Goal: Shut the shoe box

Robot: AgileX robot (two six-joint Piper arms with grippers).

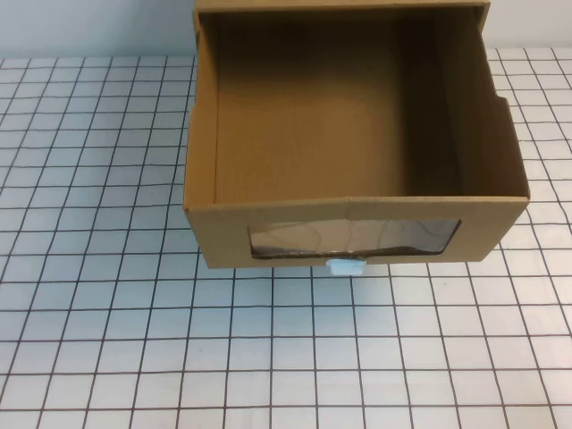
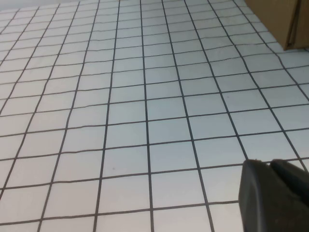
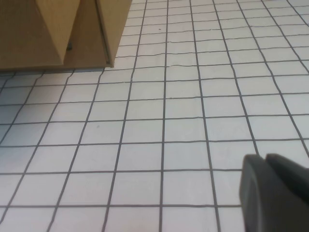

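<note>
high view: shoe box [image 1: 357,223] sits mid-table w/ drawer pulled out, white tab [image 1: 345,265] below window. left gripper [image 2: 275,195] & right gripper [image 3: 275,193], both out of this view, hover over grid surface [image 1: 107,313] near box; fingers closed.

White grid-lined table [image 1: 107,340], pale wall [image 1: 89,27]

Right wrist cam: the brown cardboard shoe box [image 3: 58,34] sits on the white gridded table [image 3: 183,121], one corner showing. The right gripper [image 3: 275,193] is just a dark tip, well apart from the box, hovering over bare grid.
</note>
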